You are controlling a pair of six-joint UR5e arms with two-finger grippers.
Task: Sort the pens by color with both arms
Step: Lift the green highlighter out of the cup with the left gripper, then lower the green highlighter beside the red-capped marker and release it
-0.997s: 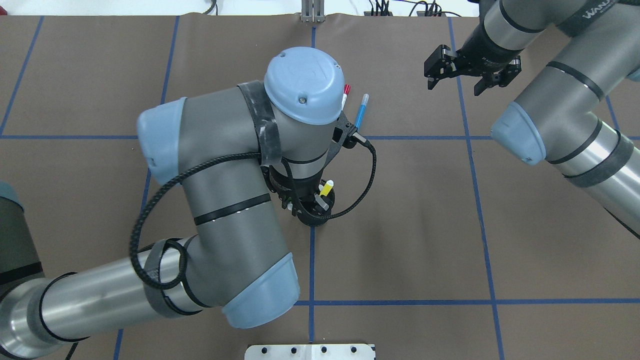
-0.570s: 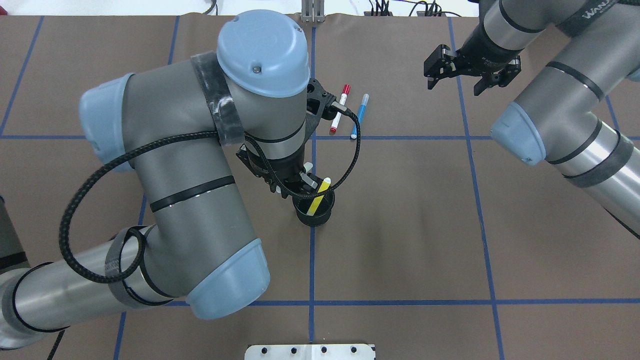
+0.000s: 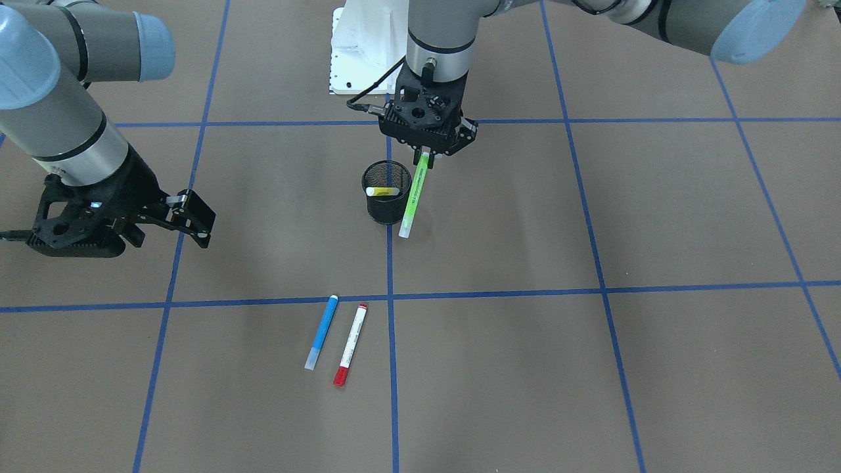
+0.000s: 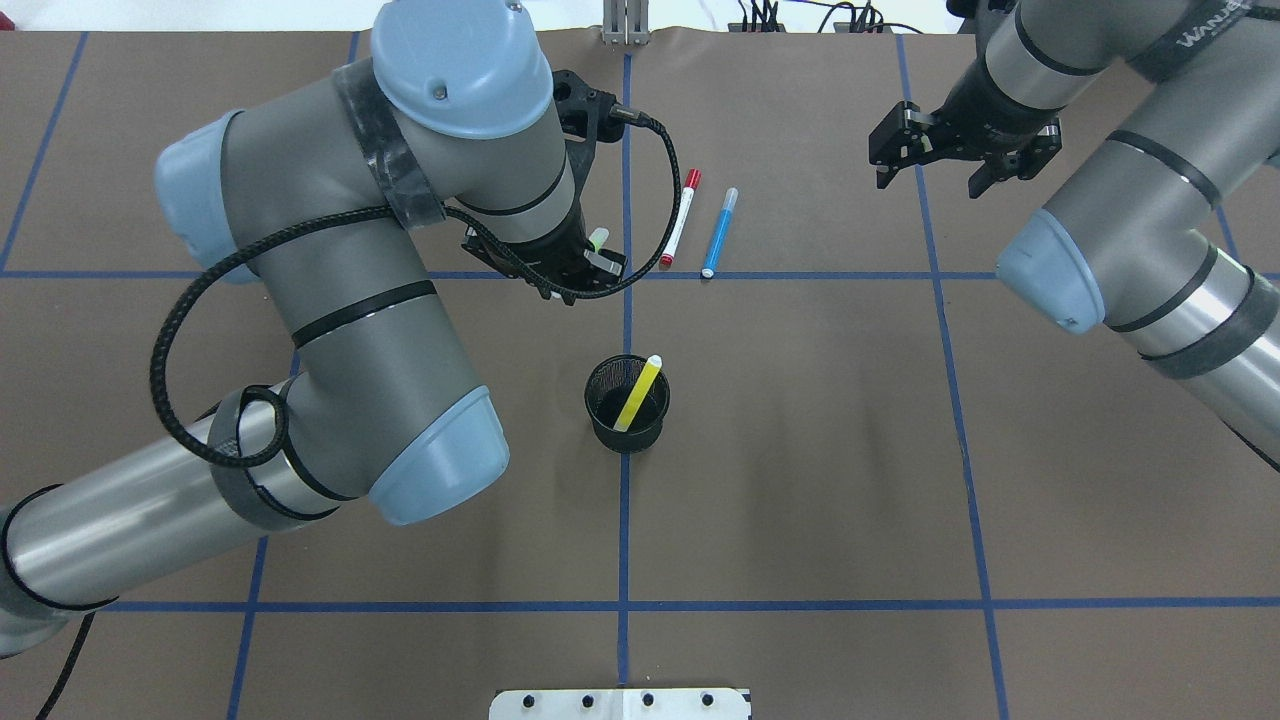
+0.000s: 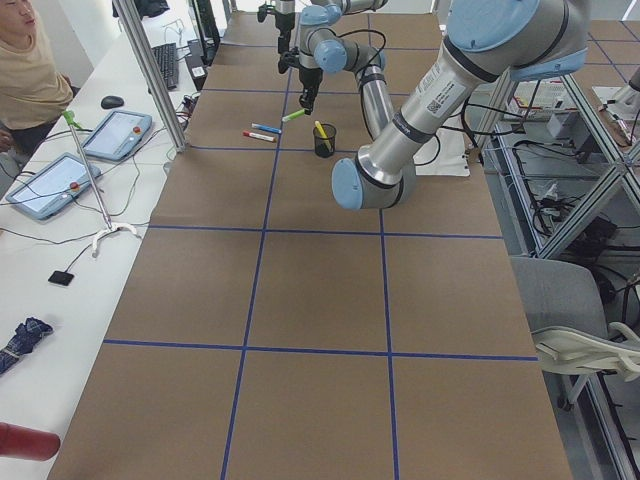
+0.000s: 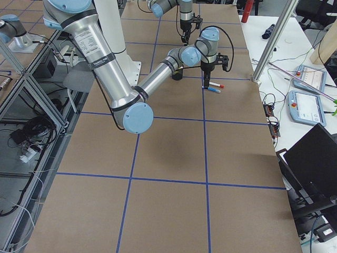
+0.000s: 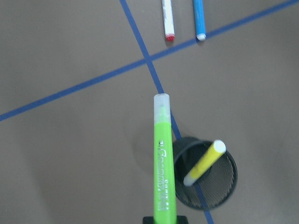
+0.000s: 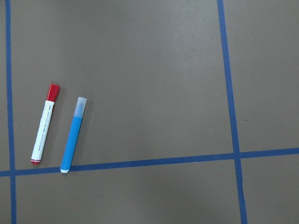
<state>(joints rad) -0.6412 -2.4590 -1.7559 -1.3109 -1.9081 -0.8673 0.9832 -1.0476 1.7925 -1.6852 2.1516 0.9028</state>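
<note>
Green pen (image 3: 412, 194) now clear of cup (image 3: 387, 202), held in left tool (image 3: 424, 153)

We log a brown counter (image 4: 800, 480) with blue tape grid (image 4: 800, 604); on it blue marker (image 4: 719, 232) beside white red-ended marker (image 4: 680, 217), black mesh cup (image 4: 627, 441) upright.

Left pincer (image 3: 426, 152) grips green pen (image 3: 412, 194) (pointing down); right pincer (image 4: 930, 172) hangs open.

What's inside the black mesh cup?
One yellow pen leans inside the black wire-mesh cup, its white end poking over the rim. The dark bottom beneath the pen cannot be made out.
</note>
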